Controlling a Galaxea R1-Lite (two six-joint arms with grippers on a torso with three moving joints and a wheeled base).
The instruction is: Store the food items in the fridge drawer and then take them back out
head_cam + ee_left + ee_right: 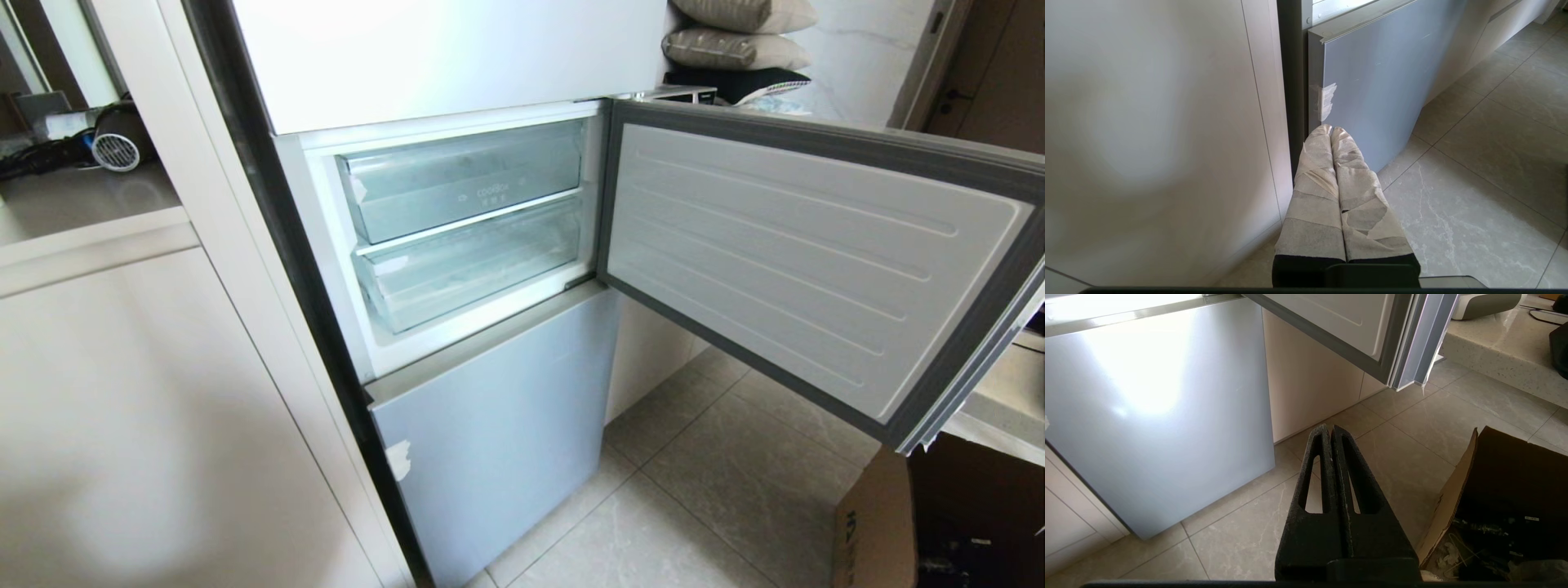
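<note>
The fridge drawer (478, 273) is seen pushed in behind the open door (816, 261), while both the left gripper (1330, 131) and right gripper (1329, 428) are held clenched, empty, well above the floor (1404, 457).

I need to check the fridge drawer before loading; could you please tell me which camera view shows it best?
The head view: the fridge drawer sits pushed in under the upper bin, its whole front visible. Neither wrist view shows it; both show the lower door panel and floor.

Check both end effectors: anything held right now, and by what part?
Nothing is held. The left end effector is shut on itself near the lower fridge door; the right end effector is shut, empty, above the floor tiles.
</note>
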